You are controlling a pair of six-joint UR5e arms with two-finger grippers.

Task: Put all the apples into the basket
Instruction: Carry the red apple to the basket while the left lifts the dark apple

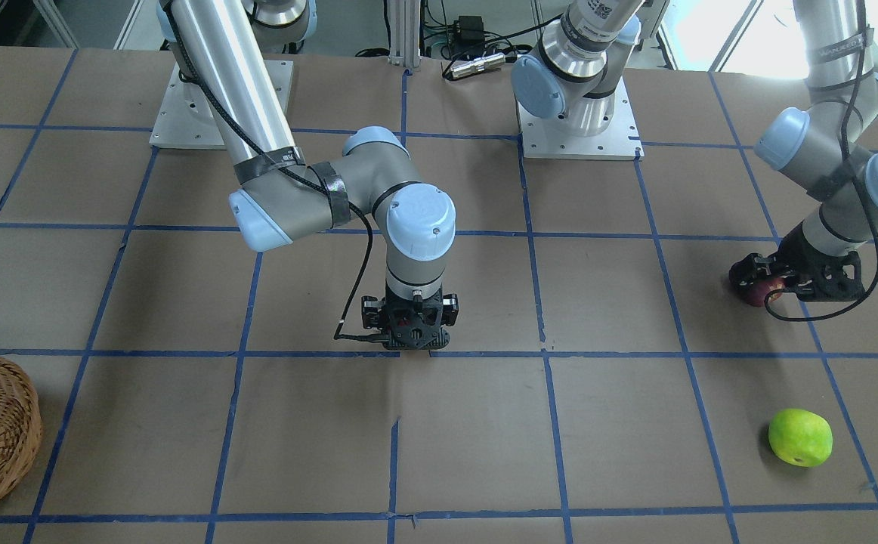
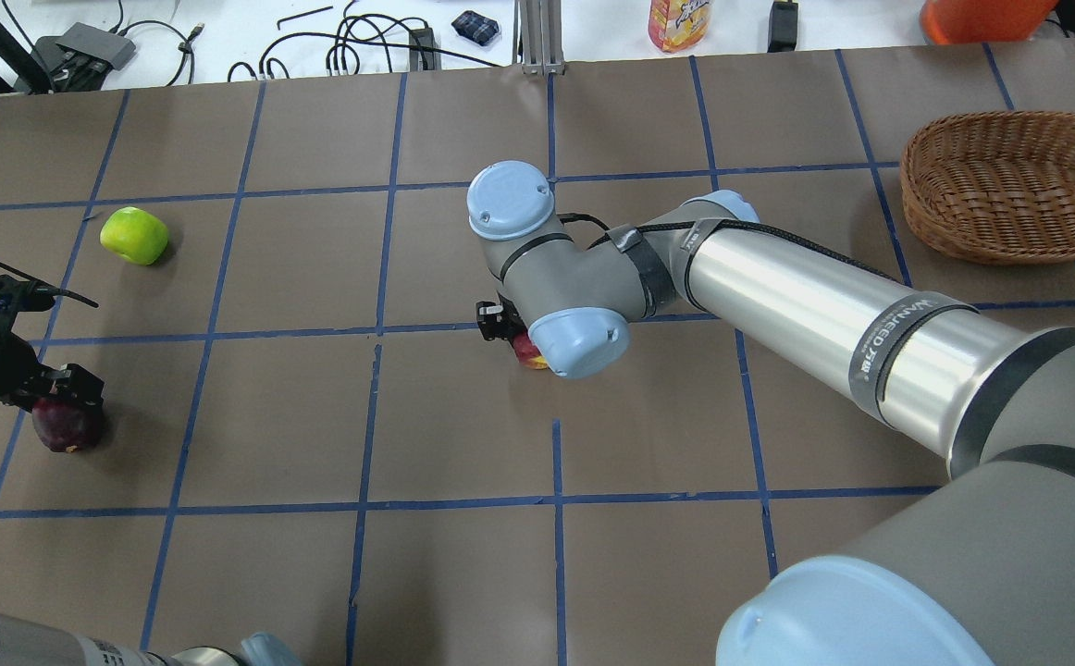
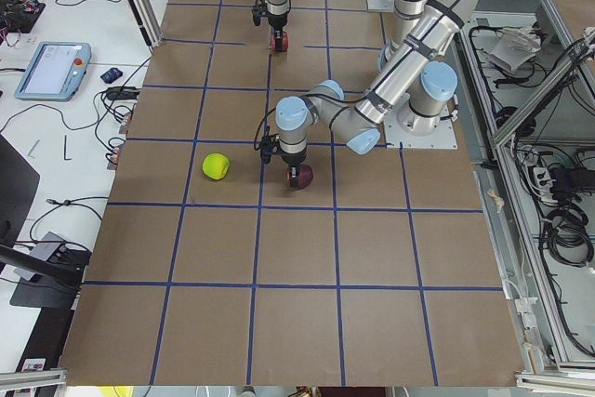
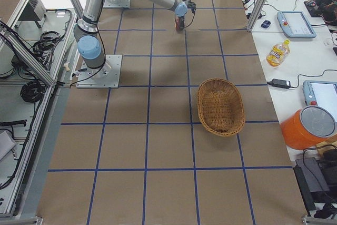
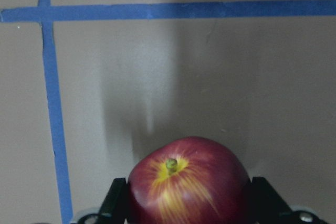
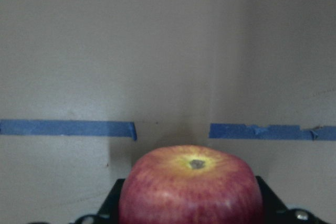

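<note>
My left gripper (image 2: 56, 402) stands over the dark maroon apple (image 2: 66, 427) at the table's left side. In the left wrist view its fingers (image 5: 116, 203) are on both sides of this apple (image 5: 186, 179). My right gripper (image 2: 508, 335) is at mid-table, shut on the red apple with the yellowish patch (image 2: 528, 353). The right wrist view shows that apple (image 6: 191, 187) between the fingers (image 6: 268, 195). Both apples sit at table level. The lime green apple (image 2: 134, 235) lies free, beyond the left gripper. The wicker basket (image 2: 1009, 185) is far right and holds nothing.
The brown table has a blue tape grid. Two arm base plates (image 1: 579, 125) stand on the robot's side. Cables, a bottle (image 2: 676, 23) and an orange container (image 2: 982, 17) lie on the white bench past the far edge. The right arm's long link (image 2: 824, 314) spans the table's right half.
</note>
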